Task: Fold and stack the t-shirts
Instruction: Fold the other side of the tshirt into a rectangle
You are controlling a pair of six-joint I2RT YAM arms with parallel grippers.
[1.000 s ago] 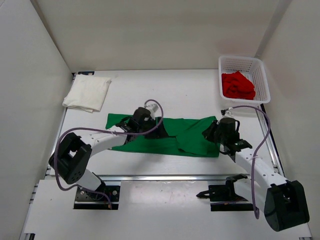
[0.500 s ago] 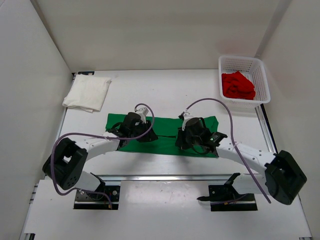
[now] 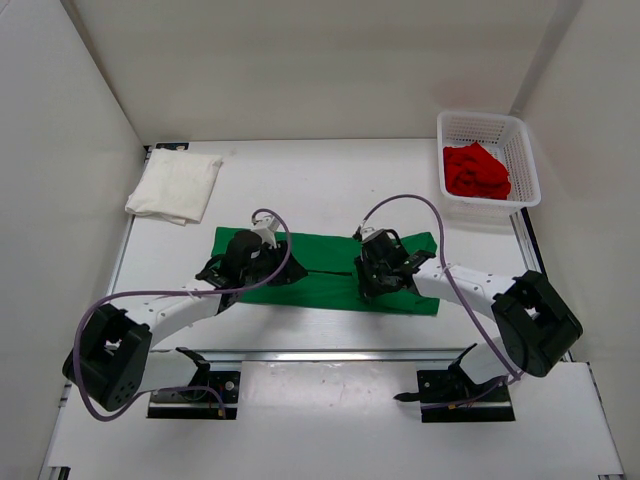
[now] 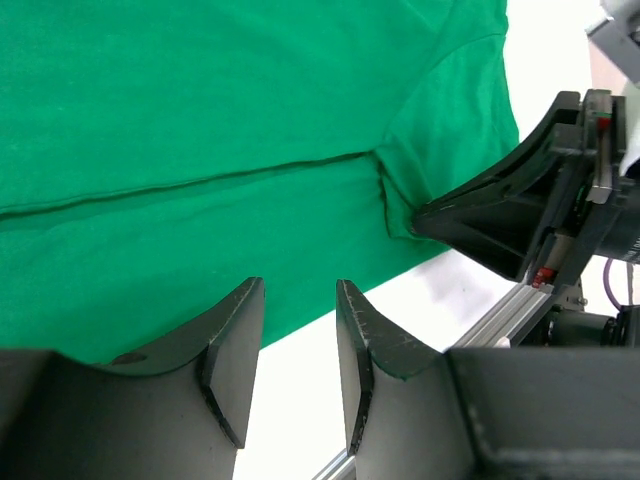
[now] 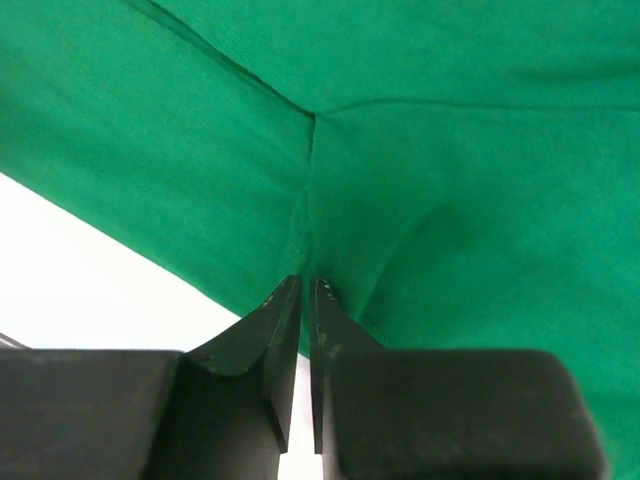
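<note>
The green t-shirt (image 3: 322, 290) lies spread flat at the table's middle, folded into a long band. My left gripper (image 3: 290, 272) hovers over its left half. In the left wrist view that gripper (image 4: 300, 290) is open at the shirt's (image 4: 200, 100) near edge, with only table between its fingers. My right gripper (image 3: 362, 275) rests on the shirt's middle. In the right wrist view it (image 5: 307, 283) is all but shut, its tips pinching a ridge of green cloth (image 5: 450, 150). The white t-shirt (image 3: 175, 187) lies folded at the back left. The red t-shirt (image 3: 476, 170) is bunched in the basket.
A white mesh basket (image 3: 520, 135) stands at the back right corner. White walls close in the table on three sides. A metal rail (image 3: 330, 352) runs along the near edge by the arm bases.
My right gripper shifted a little left over the shirt, lowering toward the middle. My left gripper drew back to the left and its jaws narrowed.
</note>
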